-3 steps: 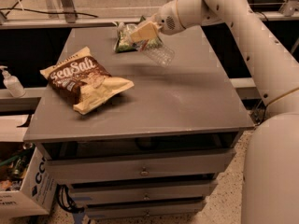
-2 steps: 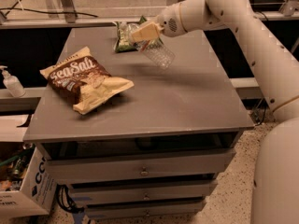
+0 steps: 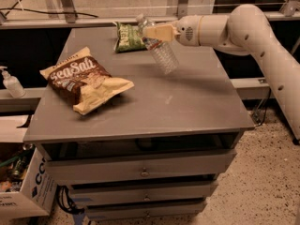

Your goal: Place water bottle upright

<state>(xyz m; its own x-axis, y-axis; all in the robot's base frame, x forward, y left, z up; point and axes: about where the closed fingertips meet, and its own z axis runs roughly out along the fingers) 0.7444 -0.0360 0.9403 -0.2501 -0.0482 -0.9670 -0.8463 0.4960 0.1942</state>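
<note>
The water bottle point(image 3: 161, 52) is a small clear ribbed plastic bottle. It hangs tilted above the grey table point(image 3: 187, 102), cap end up-left near the green bag, base pointing down-right. My gripper point(image 3: 151, 32) reaches in from the right on a white arm and is shut on the bottle's upper part. The bottle is off the tabletop.
A brown sea salt chip bag point(image 3: 83, 78) lies on the table's left. A green chip bag point(image 3: 127, 36) lies at the back, just behind the bottle. A white pump dispenser point(image 3: 10, 82) stands on a lower shelf at left. A cardboard box point(image 3: 28, 191) sits on the floor, lower left.
The arm has become more level and moved slightly to the right; the held bottle has shifted slightly with it and stays tilted in the grip.
</note>
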